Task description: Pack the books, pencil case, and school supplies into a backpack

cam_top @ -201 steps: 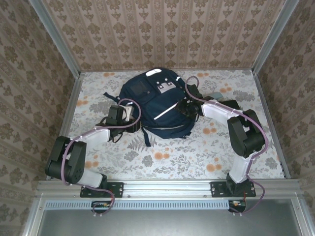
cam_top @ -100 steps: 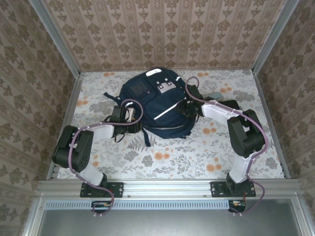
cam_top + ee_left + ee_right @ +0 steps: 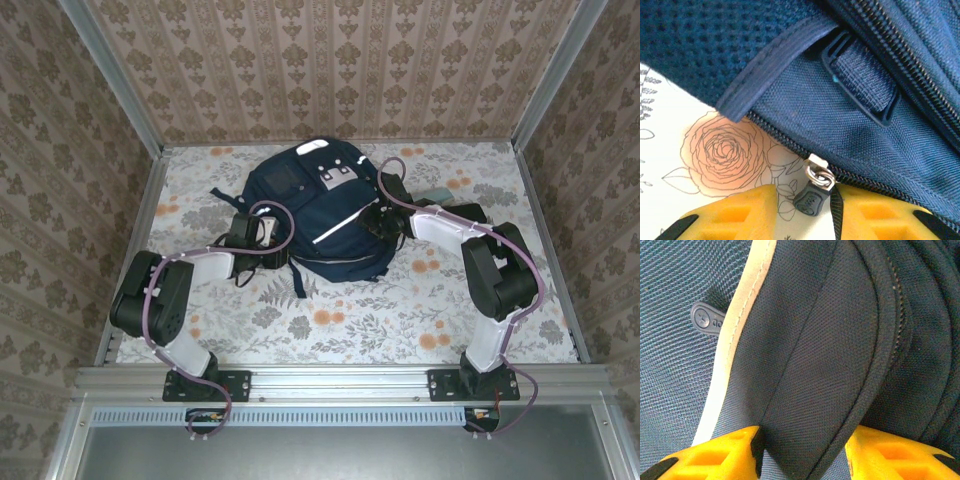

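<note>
The backpack (image 3: 320, 215) lies flat on the flowered tabletop (image 3: 400, 300), near the far wall, with 1 arm at each side of it. It is soft woven cloth, so it probably sags and folds instead of keeping its shape, and it gives no firm edge to push against.

The left claw (image 3: 832, 215) is at the lower left seam. Its 2 yellow fingers are almost together around the small zip pull (image 3: 812, 197), but it is not clear whether they really pinch it. The pull is tiny and looks smooth, so it can slip out easily.

The right claw (image 3: 805, 450) pinches a thick fold of cloth on the right side. This seems a good hold, because it keeps the zip line tight.
</note>
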